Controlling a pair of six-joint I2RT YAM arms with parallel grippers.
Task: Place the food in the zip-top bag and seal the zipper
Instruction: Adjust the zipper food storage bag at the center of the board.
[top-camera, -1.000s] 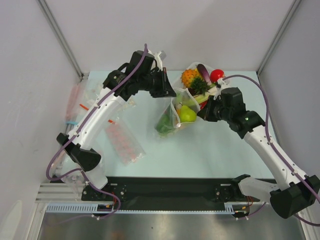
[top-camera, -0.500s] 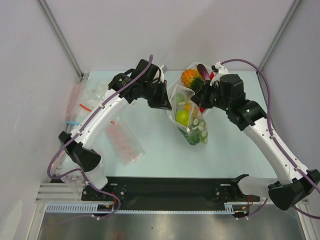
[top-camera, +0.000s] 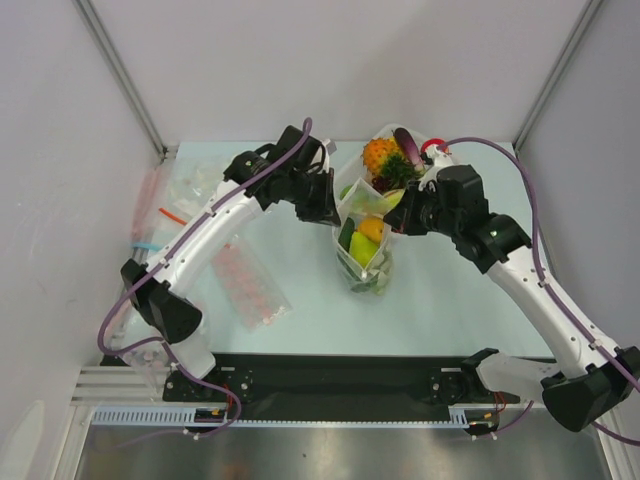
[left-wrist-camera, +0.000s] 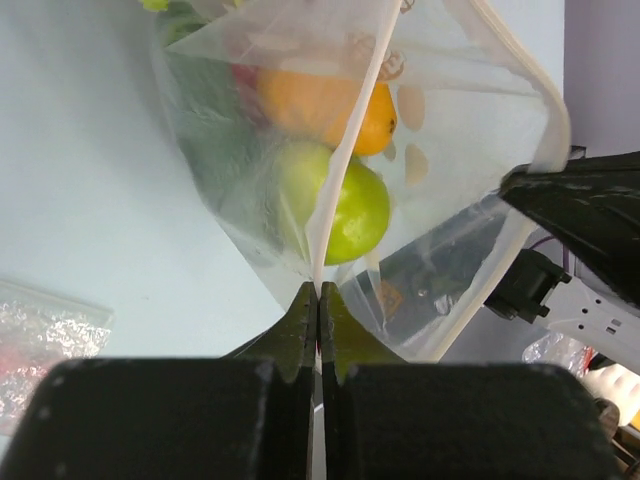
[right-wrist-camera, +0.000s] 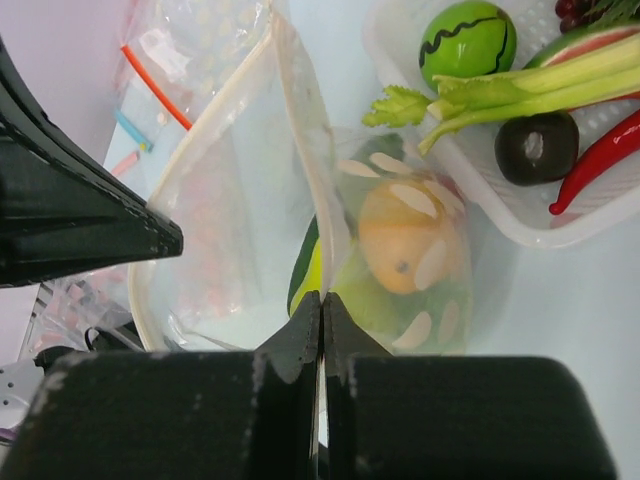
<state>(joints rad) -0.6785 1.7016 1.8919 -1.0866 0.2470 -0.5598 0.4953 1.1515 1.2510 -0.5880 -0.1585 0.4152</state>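
The clear zip-top bag (top-camera: 365, 240) hangs between my two grippers above the table, its mouth up and open. Inside it lie an orange fruit (left-wrist-camera: 320, 105), a light green fruit (left-wrist-camera: 345, 205) and dark green pieces (top-camera: 368, 280). My left gripper (top-camera: 332, 205) is shut on the bag's left top edge (left-wrist-camera: 318, 285). My right gripper (top-camera: 405, 215) is shut on the bag's right top edge (right-wrist-camera: 322, 295). The zipper strip (left-wrist-camera: 520, 250) runs along the open rim. More food sits in the white tray (top-camera: 425, 140): a pineapple (top-camera: 380, 155), a red fruit (top-camera: 432, 150), celery (right-wrist-camera: 520, 85).
Flat plastic packets lie on the left: one with pink-red blobs (top-camera: 250, 285) and a clear one with a red strip (top-camera: 170, 200). The white tray stands at the back, right behind the bag. Grey walls close in the table on the left, right and back.
Both grippers have carried the hanging bag; its lower end swung to the right, then back left, and now hangs straight down. The right gripper moved back towards the tray.
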